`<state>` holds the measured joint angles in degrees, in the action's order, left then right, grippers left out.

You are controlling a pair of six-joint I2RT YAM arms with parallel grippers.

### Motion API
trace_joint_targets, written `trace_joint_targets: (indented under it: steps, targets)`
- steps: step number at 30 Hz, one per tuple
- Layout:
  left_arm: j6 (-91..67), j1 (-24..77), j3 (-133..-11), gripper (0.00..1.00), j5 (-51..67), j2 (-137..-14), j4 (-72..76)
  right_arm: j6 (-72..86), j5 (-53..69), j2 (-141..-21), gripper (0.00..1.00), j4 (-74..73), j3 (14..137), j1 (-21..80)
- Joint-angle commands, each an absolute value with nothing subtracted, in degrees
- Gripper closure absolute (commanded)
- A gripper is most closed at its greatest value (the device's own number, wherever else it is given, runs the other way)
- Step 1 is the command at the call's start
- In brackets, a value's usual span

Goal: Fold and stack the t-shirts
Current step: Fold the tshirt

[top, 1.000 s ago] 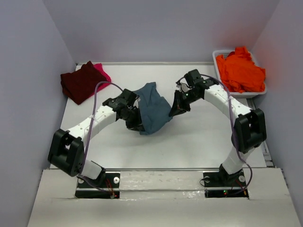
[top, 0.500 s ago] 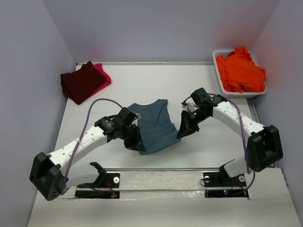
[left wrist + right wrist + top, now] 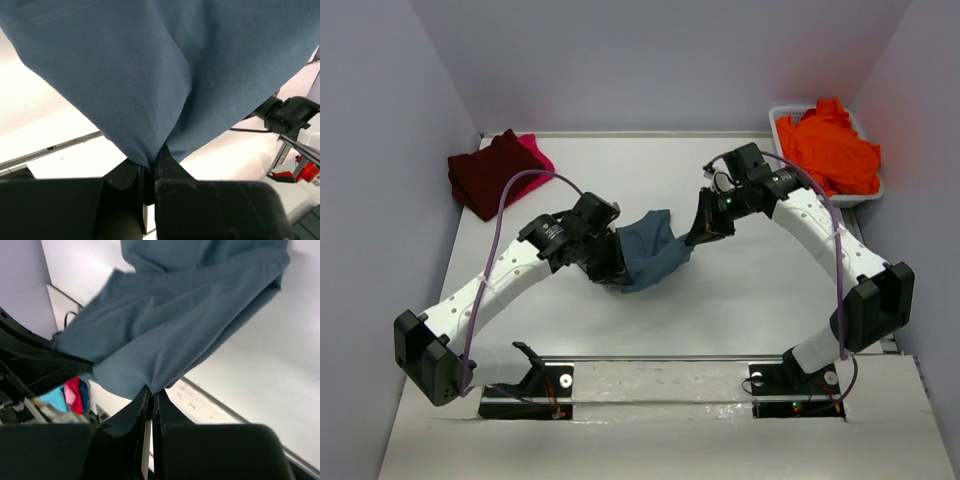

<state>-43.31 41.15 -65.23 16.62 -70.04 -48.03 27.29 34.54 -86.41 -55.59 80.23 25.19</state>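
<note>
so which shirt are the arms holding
The slate-blue t-shirt, pinched by left gripper and right gripper; maroon shirt and pink shirt lie far left, orange shirt in the tub.

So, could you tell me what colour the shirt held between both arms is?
The t-shirt is slate teal-blue, clearest in the left wrist view.

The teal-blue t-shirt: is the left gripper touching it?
Touching. In the left wrist view the left gripper is shut on a pinched fold of the teal-blue t-shirt.

I see a white plastic tub point(image 3: 840, 199) at the far right corner of the pale table point(image 3: 750, 290), with grey walls point(image 3: 650, 60) around it.
</note>
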Motion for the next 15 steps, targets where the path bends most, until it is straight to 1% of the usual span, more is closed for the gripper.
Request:
trace_joint_targets:
  steps: [1, 3, 9, 15]
  targets:
    - [-41.66, 41.22, -71.45, 0.94, 13.45, -71.89, -50.27, 27.07, 31.64, -90.86, 0.93, -54.93, 89.9, 25.05]
    - [-41.75, 41.22, -71.89, 0.94, 13.27, -72.51, -49.92, 26.63, 31.81, -92.8, 0.93, -54.93, 93.32, 25.05]
    - [-42.63, 40.52, -71.46, 0.94, 14.67, -75.23, -46.76, 26.02, 31.9, -101.15, 0.93, -53.62, 98.43, 25.05]
    - [-44.73, 38.32, -68.91, 0.94, 22.66, -77.78, -39.65, 26.63, 33.13, -108.27, 0.93, -51.94, 103.27, 25.05]
